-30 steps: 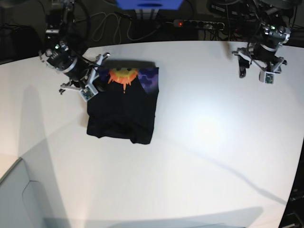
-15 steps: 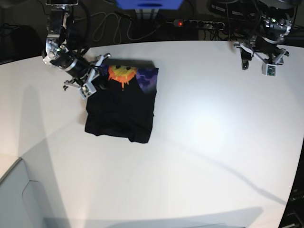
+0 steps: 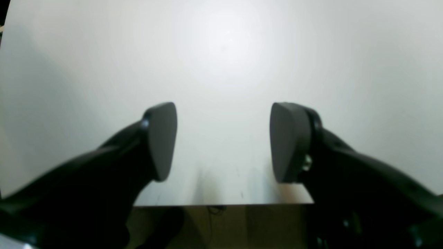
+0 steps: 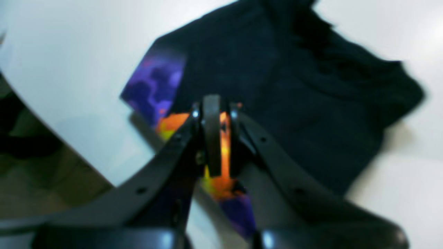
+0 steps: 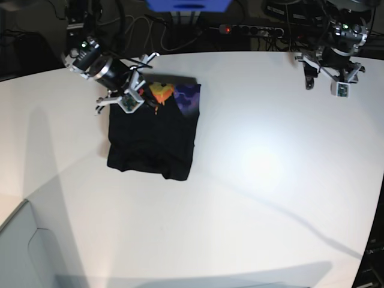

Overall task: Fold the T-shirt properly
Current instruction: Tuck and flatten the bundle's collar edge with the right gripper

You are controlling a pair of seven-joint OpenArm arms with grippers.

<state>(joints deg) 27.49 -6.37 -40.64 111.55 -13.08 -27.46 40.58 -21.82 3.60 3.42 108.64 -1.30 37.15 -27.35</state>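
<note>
One folded T-shirt (image 5: 151, 135) on table (image 5: 258, 180)

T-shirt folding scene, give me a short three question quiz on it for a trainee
1. True or false: the left gripper is closed on cloth.
2. Which gripper pinches the T-shirt? A) left B) right C) neither
3. Fill in: the printed patch beside the orange burst is coloured ____.

Key: 1. False, its jaws are open above the bare table. 2. C, the right gripper is shut on nothing, above the shirt. 3. Purple.
</note>
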